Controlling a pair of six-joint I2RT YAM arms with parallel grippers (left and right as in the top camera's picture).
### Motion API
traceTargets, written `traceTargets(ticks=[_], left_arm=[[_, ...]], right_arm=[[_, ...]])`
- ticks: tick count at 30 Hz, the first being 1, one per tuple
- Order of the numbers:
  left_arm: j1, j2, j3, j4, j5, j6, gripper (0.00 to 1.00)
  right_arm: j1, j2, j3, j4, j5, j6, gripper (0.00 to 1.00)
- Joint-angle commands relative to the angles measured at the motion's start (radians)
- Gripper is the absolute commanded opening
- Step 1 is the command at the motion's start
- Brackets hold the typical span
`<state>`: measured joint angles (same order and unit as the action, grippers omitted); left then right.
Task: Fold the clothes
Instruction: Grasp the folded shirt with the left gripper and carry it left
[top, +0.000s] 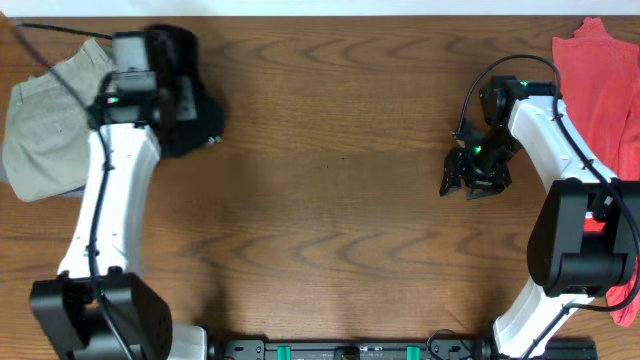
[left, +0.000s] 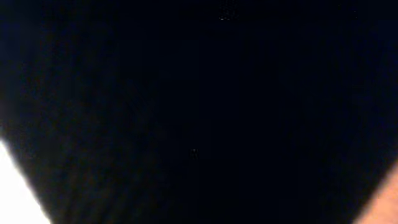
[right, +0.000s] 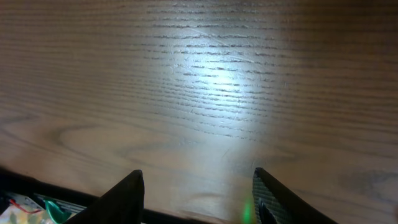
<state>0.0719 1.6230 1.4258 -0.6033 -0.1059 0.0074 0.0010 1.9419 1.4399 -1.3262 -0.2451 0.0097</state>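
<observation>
No legible txt, label, brand or no. in any view. Black shirt (left: 199, 112) fills the left wrist view, too dark & blurred to read any mark. From overhead it shows a tiny white speck, too small to read. Khaki trousers (top: 45, 120) & coral-red garment (top: 600, 90): nothing readable on either. Arm housings & counter (top: 330, 200): no readable marking.

Glossy wood table (right: 205, 74); matt cloth shirt (top: 203, 122), trousers (top: 45, 120).
</observation>
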Motion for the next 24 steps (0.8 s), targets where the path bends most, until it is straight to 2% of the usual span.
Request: traceTargets(ticks=[1, 8, 12, 21, 22, 24], left_arm=[[0.069, -0.019, 0.005, 0.057, -0.045, 0.041, 0.07], [0.217, -0.018, 0.005, 0.159, -0.040, 0.019, 0.06], [0.302, -0.004, 0.004, 0.195, 0.063, 0.008, 0.06], [0.457, 0.133, 0.004, 0.237, 0.076, -0.106, 0.08], [0.472, 0.146, 0.004, 0.238, 0.077, -0.126, 0.26], [0.502, 0.172, 0.004, 0.239, 0.077, -0.177, 0.98]], right_arm=[[-0.009, -0.021, 0.012, -0.006, 0.006, -0.015, 0.54], [-0.009, -0.021, 0.012, -0.010, 0.006, -0.014, 0.54], [-0.009, -0.021, 0.012, -0.010, 0.006, -0.012, 0.54], [-0.009, -0.021, 0.012, -0.023, 0.006, 0.005, 0.54], [-0.009, -0.021, 0.012, -0.026, 0.006, 0.004, 0.54], [-0.009, -0.021, 0.012, -0.028, 0.007, 0.004, 0.54]])
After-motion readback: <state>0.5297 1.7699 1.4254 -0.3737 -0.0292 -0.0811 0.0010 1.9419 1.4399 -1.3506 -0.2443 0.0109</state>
